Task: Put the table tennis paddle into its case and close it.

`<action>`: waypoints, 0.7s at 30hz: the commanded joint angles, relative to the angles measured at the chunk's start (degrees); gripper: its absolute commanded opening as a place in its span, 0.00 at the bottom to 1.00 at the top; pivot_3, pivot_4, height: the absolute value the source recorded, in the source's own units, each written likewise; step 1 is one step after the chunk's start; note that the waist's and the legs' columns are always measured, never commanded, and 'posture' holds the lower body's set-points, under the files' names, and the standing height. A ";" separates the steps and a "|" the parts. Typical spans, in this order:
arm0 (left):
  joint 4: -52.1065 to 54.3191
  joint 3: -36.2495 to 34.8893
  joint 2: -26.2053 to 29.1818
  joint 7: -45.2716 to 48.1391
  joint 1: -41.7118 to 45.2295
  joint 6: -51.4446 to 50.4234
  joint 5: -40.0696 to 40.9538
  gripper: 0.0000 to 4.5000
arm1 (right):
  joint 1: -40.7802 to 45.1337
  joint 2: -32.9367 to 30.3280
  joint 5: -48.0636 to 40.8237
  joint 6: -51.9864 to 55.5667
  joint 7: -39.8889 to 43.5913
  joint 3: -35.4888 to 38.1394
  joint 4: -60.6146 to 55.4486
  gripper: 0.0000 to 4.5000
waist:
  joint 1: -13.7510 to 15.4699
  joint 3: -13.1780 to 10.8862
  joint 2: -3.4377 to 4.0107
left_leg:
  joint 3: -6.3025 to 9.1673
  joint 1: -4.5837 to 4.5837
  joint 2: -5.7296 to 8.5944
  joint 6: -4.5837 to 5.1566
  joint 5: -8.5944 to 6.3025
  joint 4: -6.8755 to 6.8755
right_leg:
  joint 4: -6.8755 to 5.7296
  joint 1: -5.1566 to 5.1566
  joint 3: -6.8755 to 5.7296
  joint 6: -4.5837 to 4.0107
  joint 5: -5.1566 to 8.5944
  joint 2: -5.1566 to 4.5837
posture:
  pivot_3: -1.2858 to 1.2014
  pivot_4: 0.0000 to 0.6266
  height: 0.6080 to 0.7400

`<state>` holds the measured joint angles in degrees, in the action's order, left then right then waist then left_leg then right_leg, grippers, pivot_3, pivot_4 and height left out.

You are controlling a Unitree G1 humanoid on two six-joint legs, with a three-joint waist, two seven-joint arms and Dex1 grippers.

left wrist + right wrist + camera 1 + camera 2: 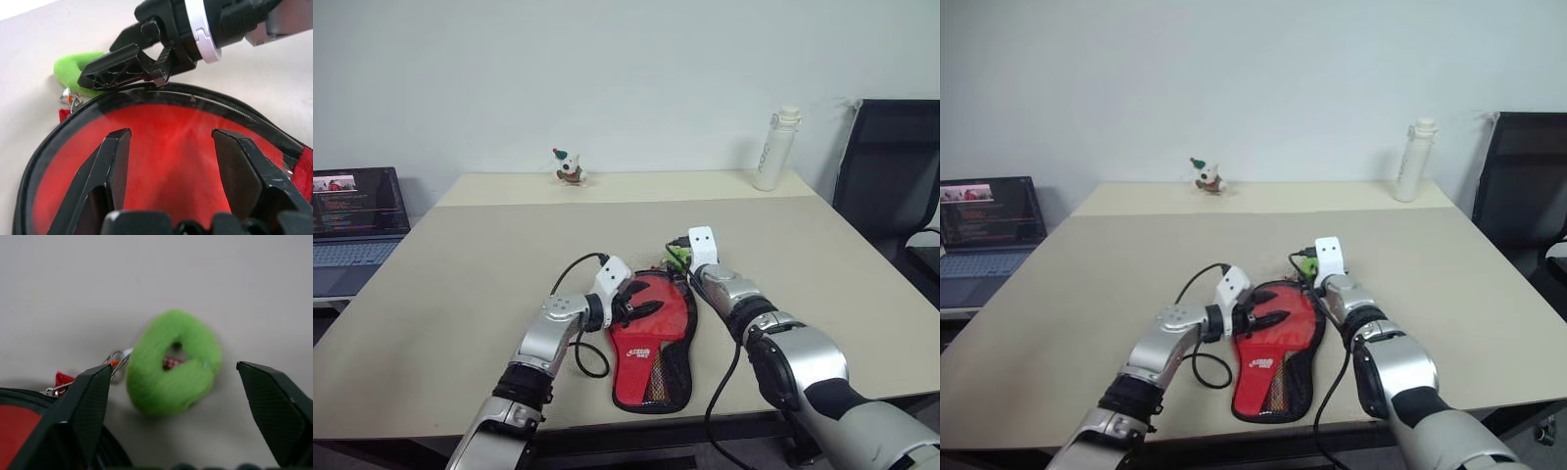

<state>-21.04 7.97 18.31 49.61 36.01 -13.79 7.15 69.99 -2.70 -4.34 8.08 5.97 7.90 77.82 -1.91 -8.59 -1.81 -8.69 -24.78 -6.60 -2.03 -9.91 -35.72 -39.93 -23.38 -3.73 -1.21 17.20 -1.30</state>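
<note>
Jaws apart on both grippers, nothing held | left gripper (636, 308) over round end of case (652, 364) on worktop (460, 274) | right gripper (128, 68) at far rim, straddling green tag (171, 363) | both forearms reach forward, low.

A red case (1273, 364) with black edging and white lettering lies flat on the beige counter (1087, 284), near its front edge. The left claw (1263, 319) rests over the case's rounded upper part, its black fingers spread. The right claw (1310, 266) sits at the case's far end by a green tag (1307, 262). At the counter's far edge stand a small figurine (1205, 175) and a white bottle (1416, 160). A laptop (987, 230) sits off to the left.
</note>
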 commanded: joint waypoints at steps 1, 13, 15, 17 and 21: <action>3.10 -0.64 0.52 -0.43 0.23 -0.46 0.53 0.64 | -0.01 0.68 -0.64 0.30 -1.23 2.21 -0.52 0.64 | 0.00 0.00 0.00 | 0.00 0.00 0.00 0.00 0.00 0.00 | 0.00 0.00 0.00 0.00 0.00 0.00 | 0.52 0.24 1.00; -0.27 -0.39 -0.08 -1.49 2.56 0.98 -0.32 0.64 | 0.53 1.33 0.29 0.73 -1.24 3.59 -0.78 0.01 | 0.02 0.00 0.00 | 0.01 0.00 0.00 0.04 -0.03 0.00 | 0.00 0.01 0.00 0.00 0.00 0.00 | 0.52 0.24 1.00; -3.26 -0.55 -0.62 -1.84 4.35 2.12 -0.64 0.64 | 0.59 0.93 0.63 0.56 -0.90 3.52 -0.90 0.01 | 0.02 0.00 0.00 | 0.02 0.00 0.00 0.05 -0.03 0.00 | 0.00 0.01 -0.02 0.00 0.00 0.00 | 0.52 0.24 1.00; -7.43 -0.44 -1.27 -2.35 6.10 4.12 -1.37 0.64 | 0.82 0.37 0.72 0.52 -0.20 3.67 -1.11 0.01 | 0.04 0.00 0.00 | 0.03 0.00 0.02 0.06 -0.04 -0.01 | -0.01 0.01 -0.02 0.00 0.00 0.01 | 0.52 0.24 1.00; -14.24 0.16 -2.40 -2.49 7.47 6.71 -2.43 0.64 | 1.50 -1.37 1.13 -0.13 1.96 3.36 -2.01 0.01 | 0.04 0.00 0.00 | 0.01 0.00 0.02 0.06 -0.04 0.00 | 0.00 0.01 -0.01 0.00 0.00 0.01 | 0.52 0.24 1.00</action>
<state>-33.57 8.03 16.41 47.06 43.04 -8.94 5.19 69.71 -2.60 -3.44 8.90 6.91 11.07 77.77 -1.88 -8.59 -1.81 -8.69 -24.78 -6.57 -1.98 -9.94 -35.71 -39.92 -23.36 -3.75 -1.20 17.20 -1.30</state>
